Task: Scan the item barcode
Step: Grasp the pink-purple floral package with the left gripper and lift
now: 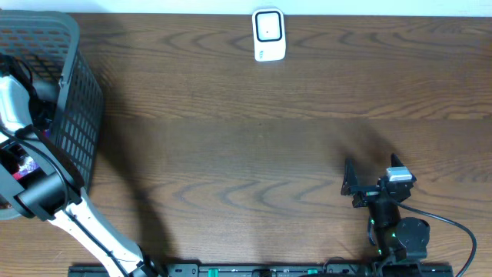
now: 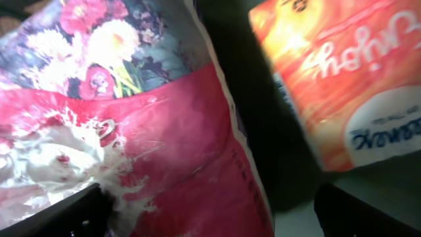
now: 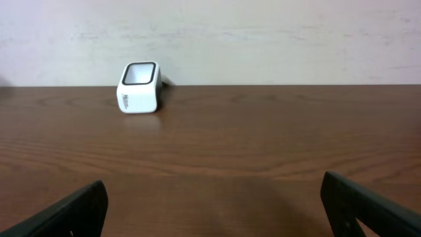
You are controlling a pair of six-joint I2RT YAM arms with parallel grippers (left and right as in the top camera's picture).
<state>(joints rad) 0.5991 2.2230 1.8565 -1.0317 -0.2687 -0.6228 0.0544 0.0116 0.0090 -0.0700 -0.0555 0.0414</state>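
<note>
Counter (image 1: 246, 138): wooden. Basket (image 1: 77, 100), left end: pouch (image 2: 184, 151) and pack (image 2: 342, 79) are stored inside. Scanner (image 1: 269, 35): set at far edge, window up. Left fingers (image 2: 72, 214): held wide over pouch, nothing gripped, evidently for picking. Right fingers (image 3: 66, 214): wide, empty, parked near edge.

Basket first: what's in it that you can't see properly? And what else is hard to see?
- Overhead: what lies in the basket is mostly hidden by its mesh wall and the left arm.
- Left wrist: the pink flowery packet and the orange packet are blurred and cut off by the edges; no barcode shows, and the print is upside down and only partly readable.
- Right wrist: markings on the white scanner are too small to read.
</note>
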